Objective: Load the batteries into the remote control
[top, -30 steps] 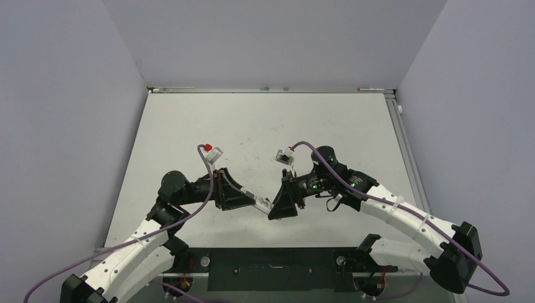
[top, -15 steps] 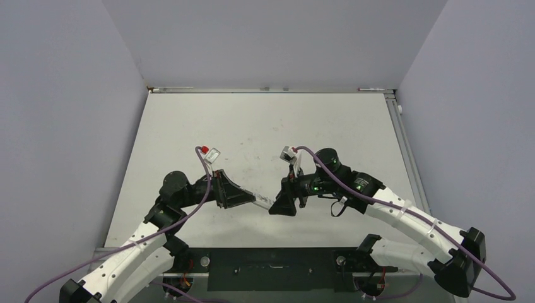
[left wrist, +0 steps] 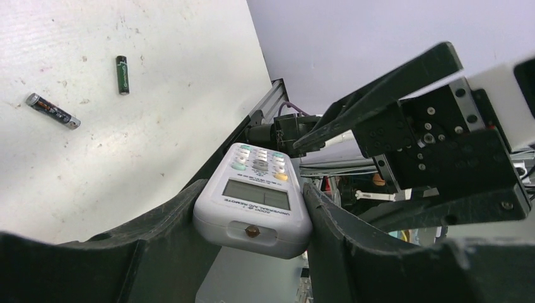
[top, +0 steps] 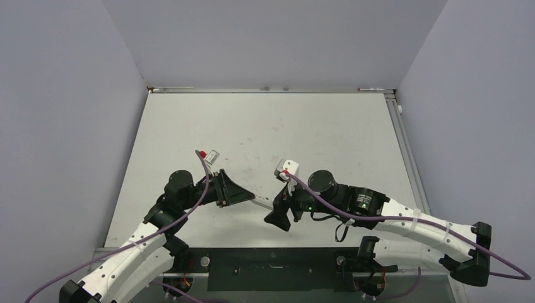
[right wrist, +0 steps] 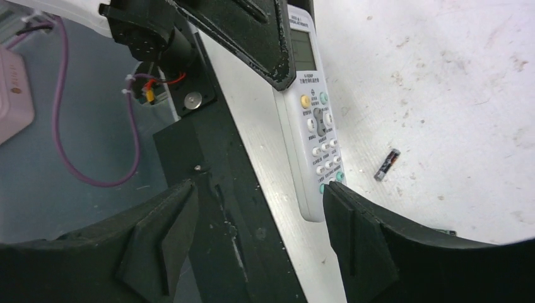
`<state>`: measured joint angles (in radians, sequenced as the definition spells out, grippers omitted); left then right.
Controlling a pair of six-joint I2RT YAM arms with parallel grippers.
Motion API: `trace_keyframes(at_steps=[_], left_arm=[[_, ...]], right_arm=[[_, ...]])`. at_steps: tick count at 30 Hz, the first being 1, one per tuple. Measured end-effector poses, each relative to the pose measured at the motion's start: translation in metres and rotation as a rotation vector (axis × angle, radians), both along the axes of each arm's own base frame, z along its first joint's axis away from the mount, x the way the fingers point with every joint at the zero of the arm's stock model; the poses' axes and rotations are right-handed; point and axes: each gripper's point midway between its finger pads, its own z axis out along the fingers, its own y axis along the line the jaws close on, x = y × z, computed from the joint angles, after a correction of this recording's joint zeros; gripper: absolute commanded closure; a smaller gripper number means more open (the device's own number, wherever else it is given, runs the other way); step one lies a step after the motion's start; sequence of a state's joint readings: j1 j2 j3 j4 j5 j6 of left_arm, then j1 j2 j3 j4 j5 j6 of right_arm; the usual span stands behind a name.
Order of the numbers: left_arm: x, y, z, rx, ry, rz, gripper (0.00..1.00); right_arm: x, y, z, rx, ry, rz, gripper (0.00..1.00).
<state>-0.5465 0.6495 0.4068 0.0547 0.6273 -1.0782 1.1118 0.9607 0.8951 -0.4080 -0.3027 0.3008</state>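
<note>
- remote control (left wrist: 252, 208) sits bottom middle of the left wrist view, wedged between the left gripper (left wrist: 252, 196) fingers
- both batteries (left wrist: 122, 74) lie on the table (left wrist: 126, 158), upper left there, near each other
- top view: right gripper (top: 278, 218) is just right of the remote's free end

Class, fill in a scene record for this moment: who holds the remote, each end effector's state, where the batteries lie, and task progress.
remote control: white, display and button face showing, gripped by its sides near the display end
left end effector: shut on the remote control
right end effector: open, by the remote control's button end
batteries: two, loose on the table, apart from each other
progress: those two not yet loaded
</note>
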Motion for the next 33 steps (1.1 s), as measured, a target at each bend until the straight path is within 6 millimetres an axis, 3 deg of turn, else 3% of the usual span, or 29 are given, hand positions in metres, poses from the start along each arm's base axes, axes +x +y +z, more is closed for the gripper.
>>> trace_keyframes(at_steps=[3, 9, 16, 24, 28, 33], left_arm=[[0.0, 0.0, -0.003, 0.004, 0.032, 0.007, 1.0], [0.0, 0.0, -0.006, 0.005, 0.078, 0.018, 1.0], [-0.001, 0.0, -0.007, 0.0, 0.107, 0.014, 1.0], [-0.005, -0.001, -0.006, -0.01, 0.127, -0.005, 1.0], [-0.007, -0.002, -0.008, -0.009, 0.14, -0.015, 1.0], [-0.008, -0.001, -0.011, -0.013, 0.17, -0.013, 1.0]], right_arm=[[0.001, 0.001, 0.0, -0.02, -0.076, -0.02, 0.3], [0.015, 0.001, -0.021, -0.141, -0.203, -0.087, 0.31], [0.02, 0.001, -0.035, -0.228, -0.287, -0.093, 0.39], [0.016, 0.006, -0.053, -0.301, -0.323, -0.067, 0.64], [0.015, 0.006, -0.056, -0.327, -0.344, -0.06, 0.89], [0.013, 0.006, -0.057, -0.345, -0.366, -0.044, 0.92]])
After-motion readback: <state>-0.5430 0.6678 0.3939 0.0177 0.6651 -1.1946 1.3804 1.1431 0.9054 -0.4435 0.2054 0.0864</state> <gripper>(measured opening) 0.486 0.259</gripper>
